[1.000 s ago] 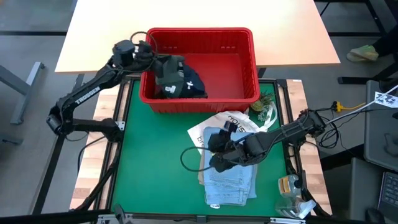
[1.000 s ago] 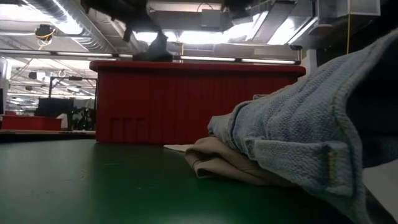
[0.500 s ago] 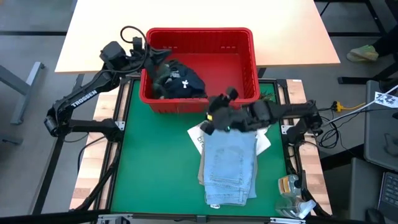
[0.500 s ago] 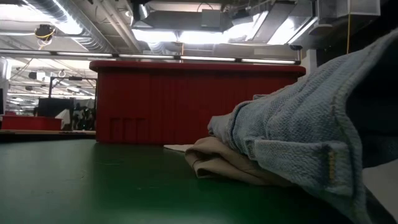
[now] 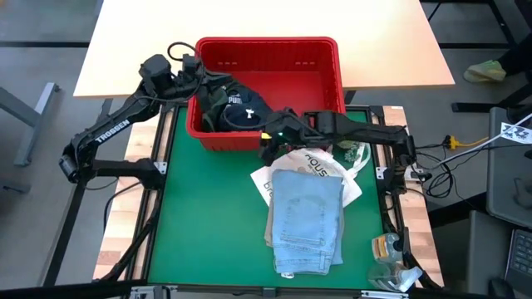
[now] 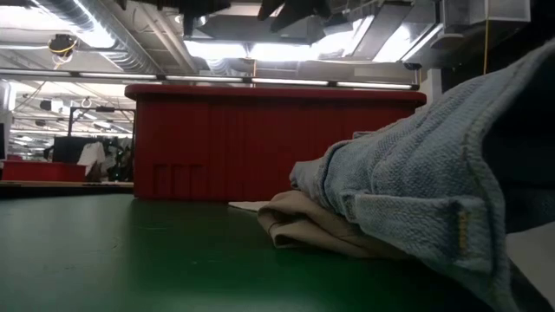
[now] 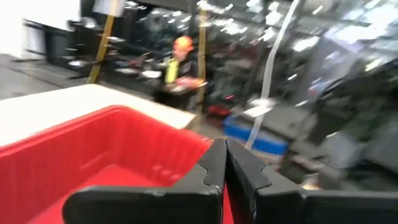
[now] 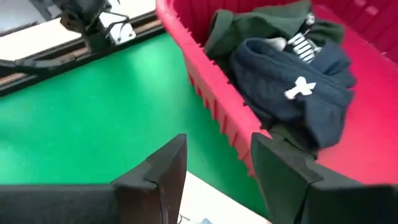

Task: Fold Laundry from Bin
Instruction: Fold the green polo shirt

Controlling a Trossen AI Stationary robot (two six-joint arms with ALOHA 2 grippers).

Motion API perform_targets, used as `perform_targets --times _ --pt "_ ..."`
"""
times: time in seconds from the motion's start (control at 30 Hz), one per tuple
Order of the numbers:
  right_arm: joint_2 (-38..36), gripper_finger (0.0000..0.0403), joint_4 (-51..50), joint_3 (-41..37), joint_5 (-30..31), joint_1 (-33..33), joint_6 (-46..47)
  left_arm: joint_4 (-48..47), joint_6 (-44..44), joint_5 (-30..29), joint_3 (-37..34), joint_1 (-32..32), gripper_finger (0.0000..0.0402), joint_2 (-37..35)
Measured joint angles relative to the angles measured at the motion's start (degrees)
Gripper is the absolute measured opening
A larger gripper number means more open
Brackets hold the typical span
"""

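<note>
The red bin (image 5: 266, 41) stands at the far side of the green mat. In its left part lie a navy garment (image 5: 248, 112) with white lettering and a dark olive one (image 5: 214, 104). My left gripper (image 5: 202, 76) is shut and points level over the bin's left rim; its wrist view shows nothing between its fingertips (image 7: 225, 146). My right gripper (image 5: 270, 141) is open and slants down above the bin's near wall (image 8: 211, 93), with the navy garment (image 8: 292, 81) just beyond it. A folded light blue garment (image 5: 307, 216) rests on a beige one (image 6: 303, 225). My left gripper is shut beside the olive garment's upper edge (image 5: 212, 85). I cannot tell whether it touches the cloth.
A white printed tote bag (image 5: 266, 178) lies under the folded pile. A green leafy object (image 5: 353, 149) and a clear bottle (image 5: 386, 249) sit at the mat's right edge. Bare green mat (image 5: 208, 216) lies left of the pile. A person (image 7: 180, 56) shows far off in the room.
My right gripper has risen from over the folded pile and gone toward the table's far edge, up to the bin's near wall, rolling as it went. The dark garments in the bin have sunk lower and spread, and the navy one's white lettering now shows.
</note>
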Motion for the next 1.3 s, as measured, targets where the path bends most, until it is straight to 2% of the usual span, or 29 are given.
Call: perform_targets --times 0.1,0.3,0.4,0.57,0.87,1.2,1.3 --pt "0.98 0.0179 0.67 0.00 -0.25 0.12 0.00 -5.57 7.23 -5.47 0.00 0.41 0.0016 0.13" --pt "0.90 0.0179 2.66 0.04 -2.66 0.61 -0.01 -18.96 20.96 -24.68 0.00 0.41 0.0076 0.51" --pt "0.94 0.0179 5.23 0.02 -2.84 0.63 0.00 -24.32 22.95 -29.06 0.00 0.43 0.0106 2.00" --pt "0.92 0.0179 7.34 0.02 -5.01 0.64 -0.02 -29.42 22.97 -30.23 0.00 0.41 0.0134 6.67" --pt "0.92 0.0179 7.25 0.02 -7.09 0.64 0.00 -33.00 22.82 -30.53 0.00 0.41 0.0137 15.30" --pt "0.92 0.0179 7.23 0.02 -7.09 0.64 -0.02 -38.69 22.99 -37.61 0.00 0.60 0.0138 16.72" --pt "0.92 0.0179 7.20 0.02 -7.09 0.64 -0.02 -38.84 23.60 -37.80 0.02 1.00 0.0138 17.06"
